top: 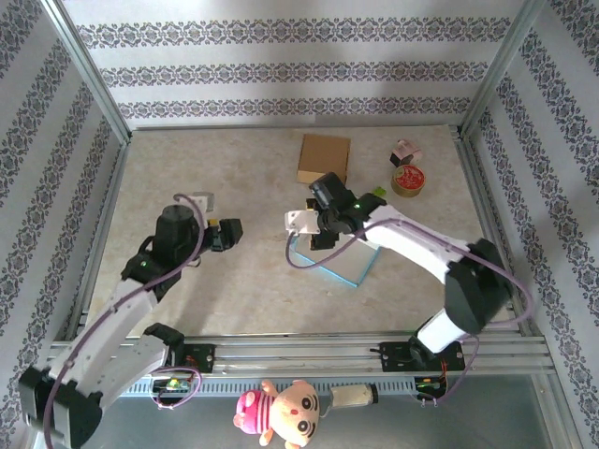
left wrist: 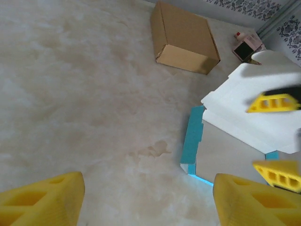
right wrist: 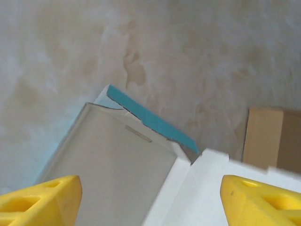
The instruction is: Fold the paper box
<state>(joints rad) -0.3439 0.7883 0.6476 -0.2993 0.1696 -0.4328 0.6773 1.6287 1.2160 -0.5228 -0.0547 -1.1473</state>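
White-and-teal paper box (top: 348, 264) lies half-formed near the middle of the mottled beige table (top: 234, 178), one white flap raised and its teal rim flat on the surface; the right gripper (top: 321, 236) hangs over that flap with jaws spread wide, though whether a fingertip brushes the card is hard to tell; the left gripper (top: 228, 234) sits well left of the box, jaws released, nothing between them; a closed brown cardboard box (top: 324, 158) rests farther back, a round red tin (top: 408, 181) to its right, a small pink carton (top: 405, 150) just behind the tin
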